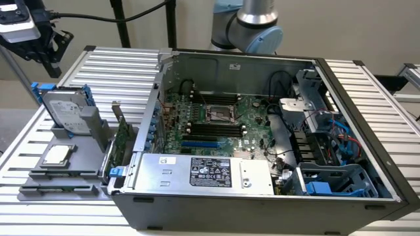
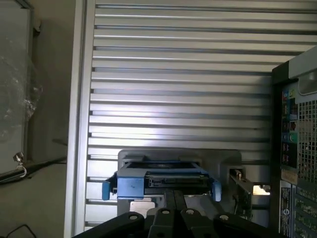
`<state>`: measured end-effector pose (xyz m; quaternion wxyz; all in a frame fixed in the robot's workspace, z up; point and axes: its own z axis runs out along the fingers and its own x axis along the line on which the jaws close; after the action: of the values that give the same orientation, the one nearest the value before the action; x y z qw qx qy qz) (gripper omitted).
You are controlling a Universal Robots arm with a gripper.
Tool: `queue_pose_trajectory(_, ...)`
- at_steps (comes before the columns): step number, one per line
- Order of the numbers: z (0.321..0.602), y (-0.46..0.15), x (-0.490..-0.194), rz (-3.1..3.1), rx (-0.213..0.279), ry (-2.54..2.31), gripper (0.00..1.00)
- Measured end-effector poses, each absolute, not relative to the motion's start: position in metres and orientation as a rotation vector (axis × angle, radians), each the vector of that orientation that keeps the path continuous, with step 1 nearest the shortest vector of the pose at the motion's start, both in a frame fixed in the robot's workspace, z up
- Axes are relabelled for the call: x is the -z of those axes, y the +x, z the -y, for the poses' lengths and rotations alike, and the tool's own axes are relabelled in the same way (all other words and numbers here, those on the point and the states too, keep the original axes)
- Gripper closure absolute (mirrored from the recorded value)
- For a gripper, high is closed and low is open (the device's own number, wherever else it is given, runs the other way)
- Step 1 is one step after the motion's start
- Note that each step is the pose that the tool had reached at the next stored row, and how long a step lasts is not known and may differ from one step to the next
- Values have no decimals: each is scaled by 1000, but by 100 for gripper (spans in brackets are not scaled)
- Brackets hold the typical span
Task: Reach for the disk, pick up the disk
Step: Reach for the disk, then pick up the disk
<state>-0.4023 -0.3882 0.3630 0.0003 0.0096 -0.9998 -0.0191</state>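
Landmark: the open black computer case (image 1: pixel 262 211), lying on its side on the slatted aluminium table (image 1: pixel 118 64), motherboard facing up.

Disk: the flat silver-grey metal hard drive with a white label and blue plastic carrier rails (image 1: pixel 66 110) is outside the case, off the wall that faces the exterior view's left. It stands on edge, slightly tilted, in a grey plastic stand (image 1: pixel 92 128), label face turned away from the case. A green circuit card (image 1: pixel 120 140) stands on edge between the stand and the case wall. A small square silver chip (image 1: pixel 57 155) lies flat on a grey tray, further from the case's back wall than the disk.

Gripper: the black two-finger gripper (image 1: pixel 51 69) hangs outside the case, above the disk and clear of it, with a visible gap to the drive's upper blue rail. In the wrist view the fingers (image 2: pixel 174 198) are pressed together, nothing between them. The disk (image 2: pixel 163 181) sits just beyond the fingertips, seen edge-on with a blue rail tab at each end. The case wall (image 2: pixel 297 148) is off to one side of it, well apart.

Inside the case: a silver box with a black label (image 1: pixel 196 172) sits along the near wall.

Disk not yet touched, seated in its stand
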Motion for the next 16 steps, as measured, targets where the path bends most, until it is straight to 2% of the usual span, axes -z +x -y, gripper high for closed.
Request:
queue_pose_trajectory(6,388,-429,-363,3140,60,30,89)
queue_pose_trajectory(16,388,-431,-363,3140,60,30,89)
